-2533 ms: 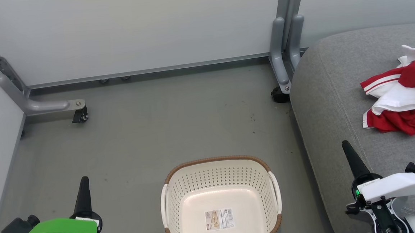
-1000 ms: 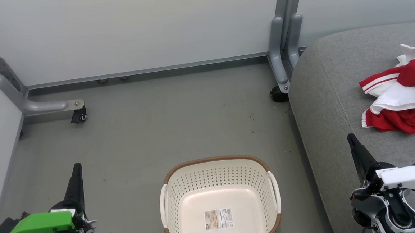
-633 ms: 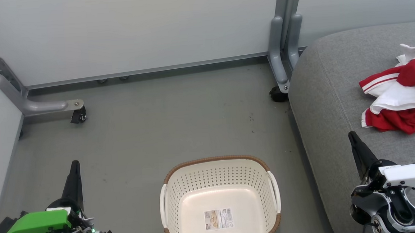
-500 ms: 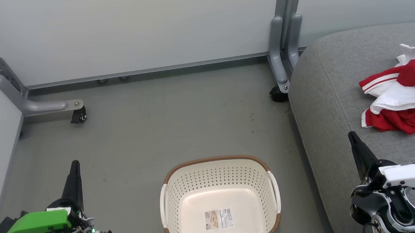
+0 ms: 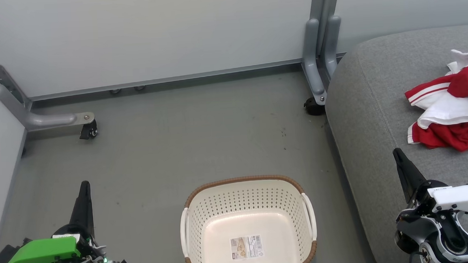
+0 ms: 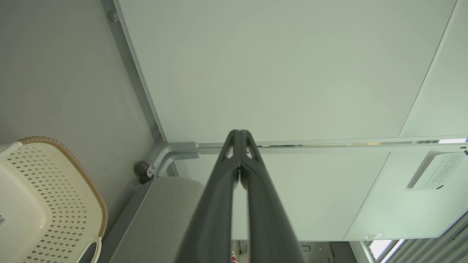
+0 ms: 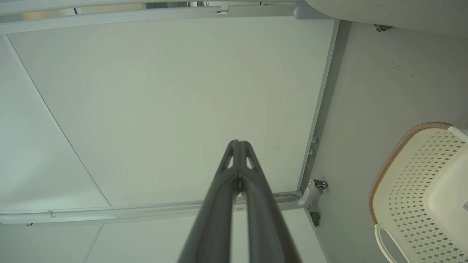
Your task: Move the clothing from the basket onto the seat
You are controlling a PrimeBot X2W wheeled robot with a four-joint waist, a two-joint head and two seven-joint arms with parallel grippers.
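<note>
The red and white clothing [image 5: 456, 109] lies crumpled on the light-grey seat [image 5: 370, 98] at the right edge of the head view. The cream perforated basket [image 5: 246, 196] with its brown rim stands on the floor at bottom centre, holding just a label sticker [image 5: 247, 247]. My left gripper [image 5: 84, 185] is shut at lower left, left of the basket, pointing up. My right gripper [image 5: 397, 152] is shut at lower right, over the seat's front part, below the clothing. The basket [image 6: 55, 190] shows at the left wrist view's lower left, and the basket [image 7: 413, 182] at the right wrist view's right; both grippers [image 6: 239, 133] [image 7: 237, 143] hold nothing.
Grey partition panels close off the back and left. A caster foot [image 5: 89, 130] juts onto the floor at back left, and a grey post foot with a caster [image 5: 315, 106] stands by the seat's back left corner. Bare grey floor [image 5: 186, 142] lies between basket and panels.
Over the earlier frames both grippers turned almost in place, fingers shut throughout. In the last half second nothing has moved.
</note>
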